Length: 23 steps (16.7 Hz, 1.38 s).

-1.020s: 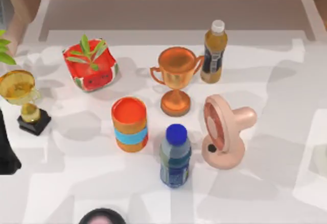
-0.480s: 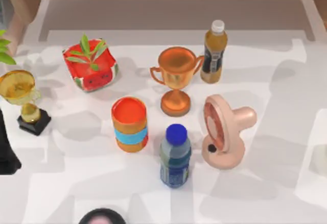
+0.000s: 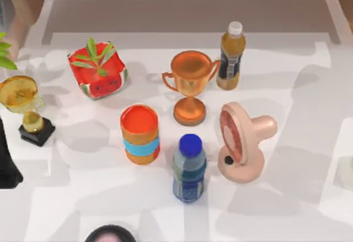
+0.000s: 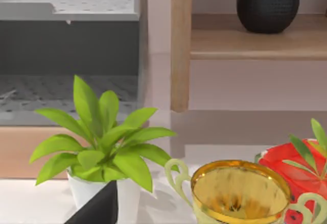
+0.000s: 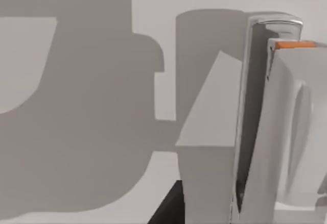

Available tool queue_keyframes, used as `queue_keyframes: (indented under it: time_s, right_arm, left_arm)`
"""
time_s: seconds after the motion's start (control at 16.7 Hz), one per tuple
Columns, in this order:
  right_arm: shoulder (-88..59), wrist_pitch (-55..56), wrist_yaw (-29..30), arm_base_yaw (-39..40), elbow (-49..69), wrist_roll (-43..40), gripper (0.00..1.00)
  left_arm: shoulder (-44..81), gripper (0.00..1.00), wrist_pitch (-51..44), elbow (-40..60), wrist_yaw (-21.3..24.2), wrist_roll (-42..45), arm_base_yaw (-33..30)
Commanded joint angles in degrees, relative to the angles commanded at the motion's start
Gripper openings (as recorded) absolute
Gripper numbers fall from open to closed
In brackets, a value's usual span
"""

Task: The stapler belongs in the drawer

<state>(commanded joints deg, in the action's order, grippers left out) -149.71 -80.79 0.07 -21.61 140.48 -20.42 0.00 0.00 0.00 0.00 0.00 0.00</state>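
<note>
The stapler [image 5: 276, 127] appears close up in the right wrist view as a white elongated bar with a pale grey side and a small orange mark at one end, lying on the white table. One dark finger [image 5: 166, 209] of my right gripper shows beside it, apart from it. My left arm [image 3: 6, 159] is parked at the table's left edge in the top view, and its dark finger [image 4: 97, 208] shows in the left wrist view. A grey perforated drawer [image 4: 66, 9] sits in the wooden cabinet [image 4: 181, 45].
On the table stand a red plant pot [image 3: 97, 71], a gold cup [image 3: 23, 101], a copper trophy [image 3: 190, 85], an orange can [image 3: 140, 133], a blue bottle [image 3: 189, 167], a yellow bottle [image 3: 230, 56] and a pink fan [image 3: 242, 141]. A leafy plant [image 4: 102, 137] stands near the left arm.
The shadows on the table's right side have shifted a little. None of the objects has moved.
</note>
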Motion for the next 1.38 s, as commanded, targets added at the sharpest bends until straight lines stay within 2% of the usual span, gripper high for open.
queue_keyframes:
  time_s: [0.06,0.12,0.84,1.08,1.38]
  right_arm:
    - [0.0,0.0,0.0,0.0,0.0,0.0,0.98]
    - [0.0,0.0,0.0,0.0,0.0,0.0,1.00]
    - [2.5,1.6,-0.6,0.1,-2.0,-1.4,1.00]
    - [10.6,9.8,-2.7,-0.4,-8.7,-6.6,1.00]
    - [21.7,30.5,-6.2,-4.9,-21.3,-16.2,1.00]
  left_arm:
    - [0.0,1.00,0.0,0.0,0.0,0.0,0.0]
    - [0.0,1.00,0.0,0.0,0.0,0.0,0.0]
    - [0.0,1.00,0.0,0.0,0.0,0.0,0.0]
    - [0.0,1.00,0.0,0.0,0.0,0.0,0.0]
    - [0.0,1.00,0.0,0.0,0.0,0.0,0.0]
